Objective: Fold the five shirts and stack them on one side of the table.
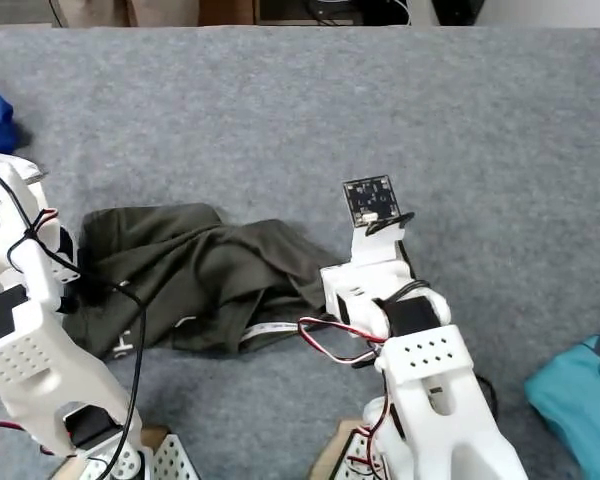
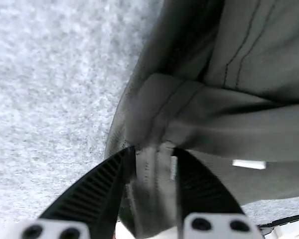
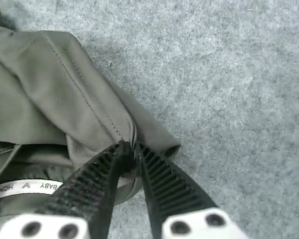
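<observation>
Item: olive shirt [image 1: 200,280], crumpled on worktop [image 1: 480,120]; we note left claw [image 2: 153,152] closing on its cloth and right claw [image 3: 132,147] pinching it (folding barely begun, we judge).

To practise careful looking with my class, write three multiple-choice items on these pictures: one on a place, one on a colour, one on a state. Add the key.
1. Where on the table does the teal shirt lie in the high view?
A) at the right edge, on the arms' side
B) at the far left corner
C) in the centre

2. What colour is the held shirt?
A) red
B) dark olive
C) white

3. How is the right gripper?
A) wide open over bare table
B) shut on the held shirt's edge
C) holding a cup

Key: 1 A, it lies beside the right arm's base; 2 B, both wrist views show dark olive cloth; 3 B, its fingers pinch the seam.
</observation>
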Tool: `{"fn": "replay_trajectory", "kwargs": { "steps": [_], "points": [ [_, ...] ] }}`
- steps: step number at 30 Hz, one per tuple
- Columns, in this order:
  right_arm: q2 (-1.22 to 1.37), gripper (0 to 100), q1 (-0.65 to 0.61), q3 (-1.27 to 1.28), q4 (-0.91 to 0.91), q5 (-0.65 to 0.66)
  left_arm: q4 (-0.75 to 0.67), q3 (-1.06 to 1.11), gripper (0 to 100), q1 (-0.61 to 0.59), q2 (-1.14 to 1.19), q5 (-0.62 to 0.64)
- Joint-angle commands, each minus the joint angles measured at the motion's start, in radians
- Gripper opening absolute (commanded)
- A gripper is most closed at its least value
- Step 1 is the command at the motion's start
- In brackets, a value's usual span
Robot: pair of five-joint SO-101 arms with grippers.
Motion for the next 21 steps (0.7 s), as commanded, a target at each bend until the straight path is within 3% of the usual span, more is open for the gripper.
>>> {"fn": "replay_trajectory", "kwargs": {
  "steps": [1, 6, 10, 15, 21],
  "points": [
    [-0.018, 0.5, 0.015, -0.048, -0.003, 0.005, -0.006, -0.012, 9, 0.021, -0.005, 0.011],
    [-0.018, 0.5, 0.015, -0.048, -0.003, 0.005, -0.011, -0.012, 9, 0.038, -0.005, 0.011],
    [-0.018, 0.5, 0.015, -0.048, -0.003, 0.005, -0.038, -0.014, 2, 0.041, -0.005, 0.011],
    [-0.018, 0.5, 0.015, -0.047, -0.003, 0.005, -0.038, -0.021, 9, 0.018, -0.012, 0.006],
    [-0.018, 0.5, 0.015, -0.045, -0.002, 0.005, -0.006, -0.104, 27, -0.071, -0.007, 0.003]
  ]
}}
